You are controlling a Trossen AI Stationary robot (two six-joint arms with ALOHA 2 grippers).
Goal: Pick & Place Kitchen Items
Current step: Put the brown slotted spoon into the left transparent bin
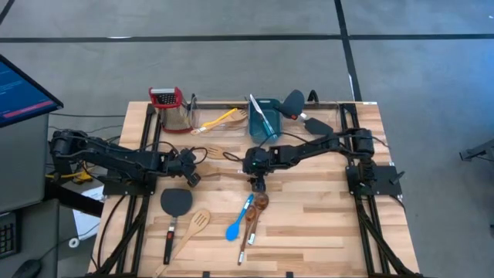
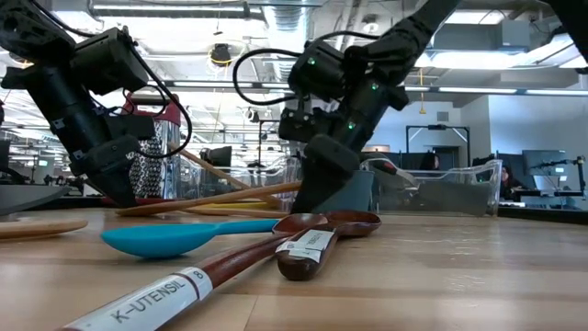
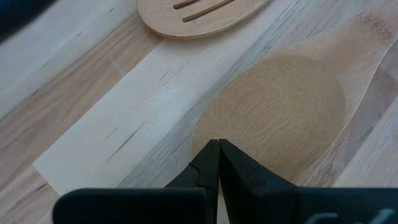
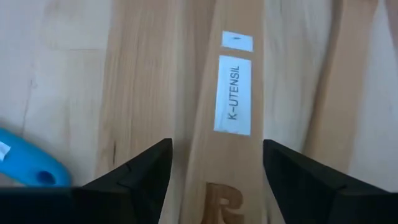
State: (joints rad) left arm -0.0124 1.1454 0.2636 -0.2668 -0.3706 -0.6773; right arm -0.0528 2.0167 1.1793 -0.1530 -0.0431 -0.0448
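Right tool [image 1: 258, 184] spread wide, low at table [image 1: 324, 224] centre, straddling pale wooden utensil handle [image 4: 230, 93] labelled K-UTENSIL, not pinching it; left tool [image 1: 191, 177] pressed together, empty, left of centre; blue spoon [image 1: 238, 222], dark-brown wooden spoons [image 1: 255, 212] lying toward front edge.

The dark left gripper [image 1: 191, 177] hovers low at the table's left-centre, fingers pressed together (arm stretched in from the left edge). The dark right gripper [image 1: 258, 183] points down at the centre, fingers spread wide.
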